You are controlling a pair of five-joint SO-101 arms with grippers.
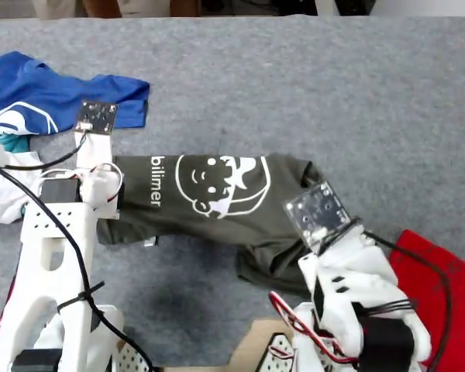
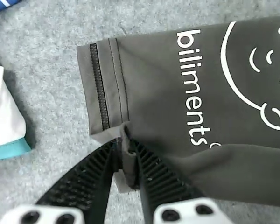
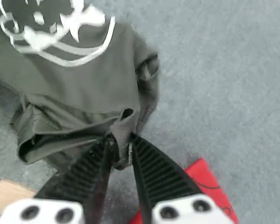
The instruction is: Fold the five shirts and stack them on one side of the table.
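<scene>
The grey bench (image 1: 333, 93) lies under everything and runs across the whole high view. In the middle of it you see the olive shirt (image 1: 186, 221), stretched from 9 o'clock toward 4 o'clock. Its print side is up, with a white cartoon face and white letters. Its 9 o'clock end is the flat stitched hem, and its 4 o'clock end is bunched in folds.

The left arm (image 1: 54, 248) stands at 8 o'clock and the right arm (image 1: 356, 302) at 5 o'clock, each one over its own end of the olive shirt.

The blue shirt (image 1: 39, 93) lies crumpled at 10 o'clock, near the olive shirt but apart from it. The red shirt (image 1: 442, 287) is at 4 o'clock at the edge of the view, just beside the right arm. The white shirt (image 1: 0, 198), with a teal edge, is at 9 o'clock, partly hidden behind the left arm. A wooden board (image 1: 256, 349) shows at 6 o'clock, between the two arms.

Your left tool (image 2: 123, 142) is clenched on the olive shirt. Its black ribbed fingers (image 2: 88, 172) pinch a corner of the hem, with a small fold of cloth between them. Your right tool (image 3: 121, 139) is clenched on the olive shirt too, grasping the bunched folds at the 4 o'clock end, near the red shirt.
</scene>
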